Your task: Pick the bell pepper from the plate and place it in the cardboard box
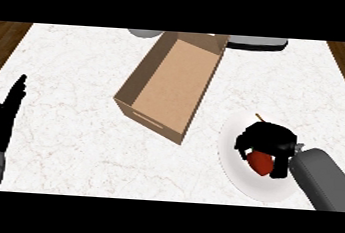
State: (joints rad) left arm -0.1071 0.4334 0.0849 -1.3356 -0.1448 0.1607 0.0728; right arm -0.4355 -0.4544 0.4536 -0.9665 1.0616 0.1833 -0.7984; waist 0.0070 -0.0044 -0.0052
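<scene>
Right hand (pixel 267 139) over the white plate (pixel 235 165), grasping the red bell pepper (pixel 260 163).
We see its fingers (pixel 242 143) curled round the pepper, which shows just beneath them, above the plate on the white bench (pixel 82 73). Up and left of those fingers lies the open cardboard box (pixel 170 83), well apart. Our left hand (pixel 1 115) rests at the left edge, fingers straight.
</scene>
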